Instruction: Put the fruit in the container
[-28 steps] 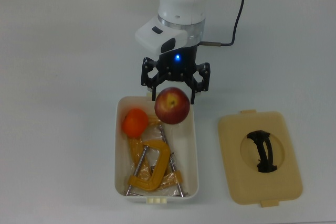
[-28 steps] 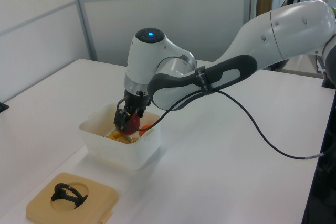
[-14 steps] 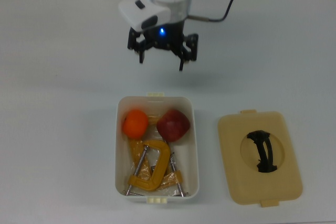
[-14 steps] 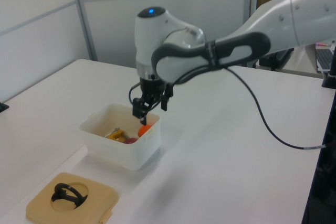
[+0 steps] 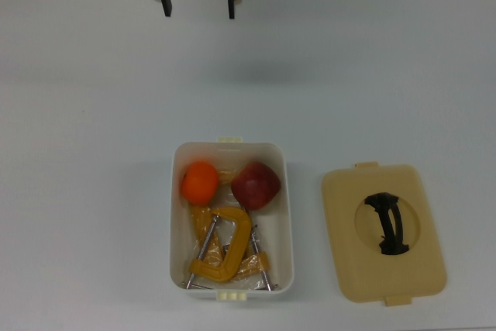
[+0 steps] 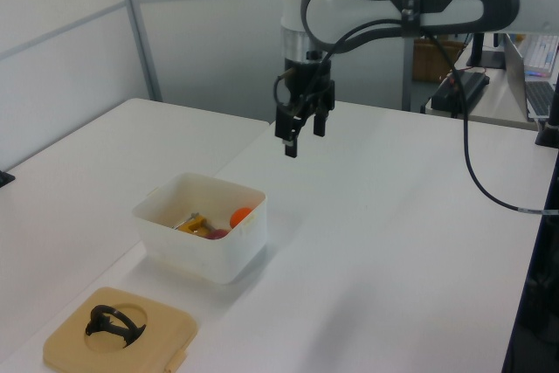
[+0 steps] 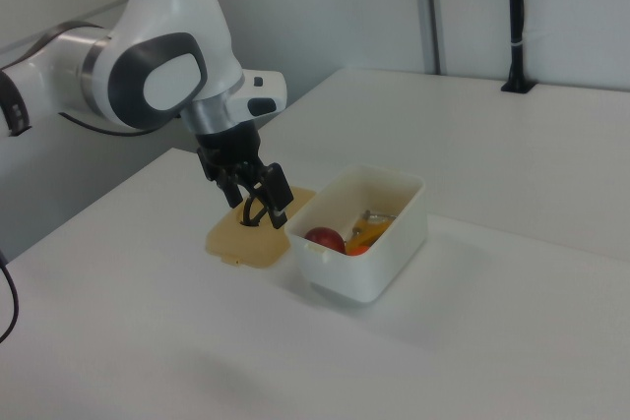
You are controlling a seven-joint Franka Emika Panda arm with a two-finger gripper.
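The white container stands low in the top view. Both fruits lie inside at its far end: the orange on the top view's left and the dark red apple beside it, touching or nearly so. My gripper hangs open and empty at the top view's upper edge, well away from the container. In the left view the gripper is high above the table, behind the container, where the orange peeks over the rim. In the right view the apple shows inside the container, with the gripper to its left.
Yellow C-clamps fill the near half of the container. A flat tan lid with a black handle lies on the table on the top view's right of the container. In the left view the lid is at the lower left.
One second ago the gripper held the apple over the container. It let the apple go, then rose and drew back toward the top view's upper edge.
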